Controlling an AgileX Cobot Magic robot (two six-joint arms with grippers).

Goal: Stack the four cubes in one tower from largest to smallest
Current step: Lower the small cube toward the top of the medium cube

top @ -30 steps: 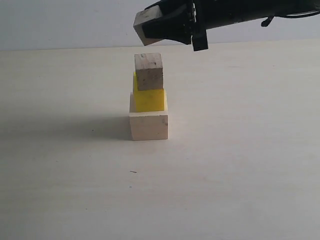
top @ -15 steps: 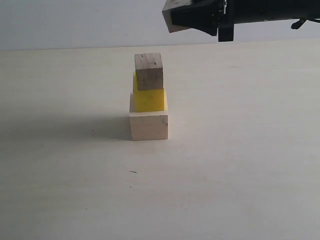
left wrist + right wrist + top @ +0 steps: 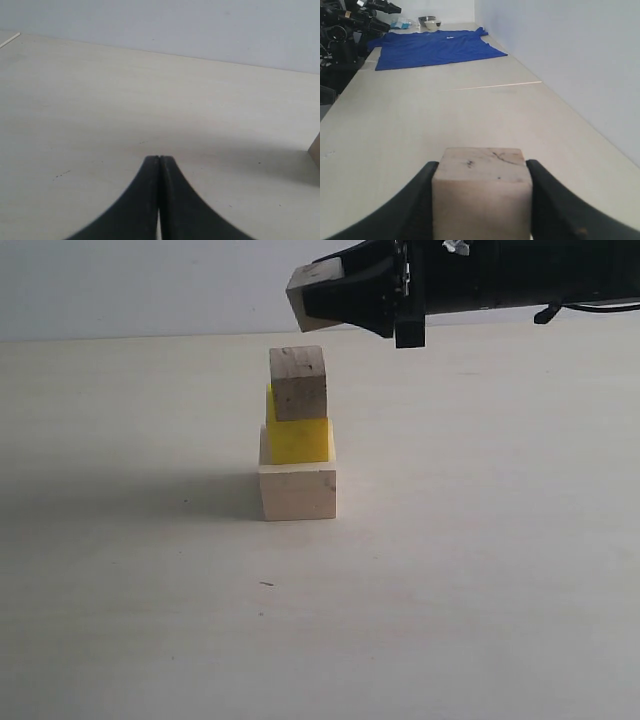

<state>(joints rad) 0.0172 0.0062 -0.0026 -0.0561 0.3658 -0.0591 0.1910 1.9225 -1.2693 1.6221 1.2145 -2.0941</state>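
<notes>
Above the speckled cube (image 3: 298,385), slightly right, the right gripper (image 3: 318,297) clamps the tiny pale cube (image 3: 480,197) — left gripper (image 3: 159,167) pressed together.

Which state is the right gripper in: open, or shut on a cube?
Shut on the small pale wood cube: in the right wrist view the black fingers of the right gripper press against both its sides.

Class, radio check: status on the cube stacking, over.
Left pincer shut, empty. Right pincer holds tiny cube above three-cube tower. Nothing between them.
</notes>
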